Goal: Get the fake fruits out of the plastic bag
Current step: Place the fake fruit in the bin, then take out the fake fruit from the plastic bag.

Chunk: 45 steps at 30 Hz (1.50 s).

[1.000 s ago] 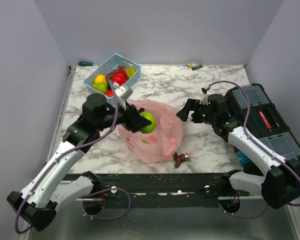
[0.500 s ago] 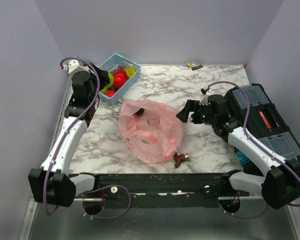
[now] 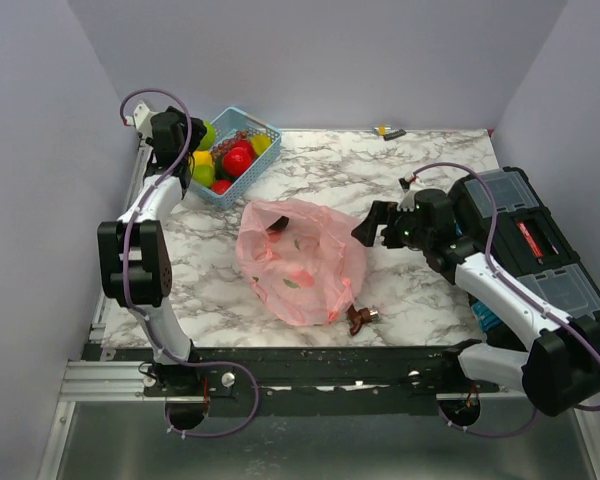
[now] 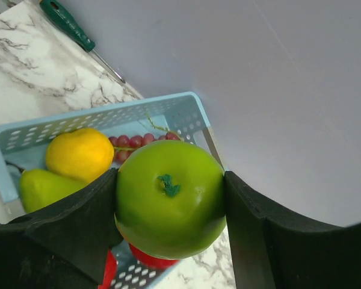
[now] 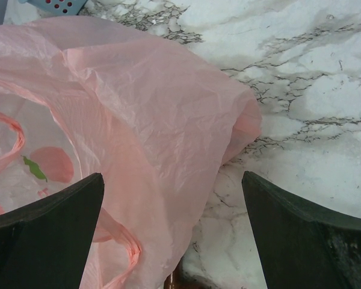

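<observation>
Left tool (image 3: 192,136) sits in the far-left corner, tight against the side wall, and clamps the green apple (image 4: 168,198) over the left rim of the blue basket (image 4: 108,111). The basket is at the surface's (image 3: 420,165) far-left edge and holds a yellow fruit (image 4: 79,155), a pear (image 4: 42,188) and a red fruit (image 3: 238,158). The pink bag (image 3: 300,260) lies crumpled mid-surface, with bare marble behind it. A brown metal piece (image 3: 360,318) is just off its near-right edge. Right tool (image 3: 372,222) has its jaws spread wide and empty, just right of the bag. A black toolbox (image 3: 525,240) crowds the right edge.
</observation>
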Each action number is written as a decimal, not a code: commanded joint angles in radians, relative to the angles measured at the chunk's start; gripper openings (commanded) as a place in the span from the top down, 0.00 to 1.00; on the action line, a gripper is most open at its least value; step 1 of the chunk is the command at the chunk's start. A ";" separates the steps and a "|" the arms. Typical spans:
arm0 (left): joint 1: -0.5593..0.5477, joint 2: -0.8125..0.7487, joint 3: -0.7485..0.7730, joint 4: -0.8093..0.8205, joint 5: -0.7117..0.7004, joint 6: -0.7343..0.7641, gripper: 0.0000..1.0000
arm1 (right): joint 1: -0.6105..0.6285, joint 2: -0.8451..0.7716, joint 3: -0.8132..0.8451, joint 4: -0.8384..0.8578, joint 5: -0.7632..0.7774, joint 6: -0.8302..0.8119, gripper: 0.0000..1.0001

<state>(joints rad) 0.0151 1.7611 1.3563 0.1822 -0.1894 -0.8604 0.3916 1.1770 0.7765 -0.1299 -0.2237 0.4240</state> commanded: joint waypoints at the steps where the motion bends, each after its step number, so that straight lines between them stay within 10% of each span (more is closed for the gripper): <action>1: 0.039 0.140 0.110 0.084 0.103 -0.082 0.44 | 0.004 0.019 -0.005 -0.018 -0.033 -0.022 0.00; 6: 0.039 0.231 0.300 -0.130 0.077 -0.022 0.01 | 0.004 0.032 0.014 -0.037 -0.030 -0.031 0.00; 18: 0.039 -0.085 0.138 -0.470 0.262 -0.009 0.02 | 0.006 0.053 0.031 -0.007 -0.045 -0.028 0.01; 28: -0.012 -0.648 -0.352 -0.252 0.628 0.005 0.09 | 0.035 0.033 0.049 -0.015 -0.069 -0.005 0.01; 36: -0.338 -1.001 -0.506 -0.285 0.673 0.290 0.09 | 0.157 0.011 0.046 -0.036 0.068 0.025 0.00; 42: -0.693 -1.020 -0.631 -0.307 0.366 0.339 0.15 | 0.382 -0.018 0.011 -0.027 0.435 0.112 0.01; 45: -0.802 -0.968 -0.694 -0.221 0.249 0.287 0.18 | 0.412 0.004 0.004 -0.021 0.489 0.154 0.18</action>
<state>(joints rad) -0.6628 0.7292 0.7471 -0.0906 0.2928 -0.5743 0.7654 1.1847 0.7952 -0.1551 0.0593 0.5014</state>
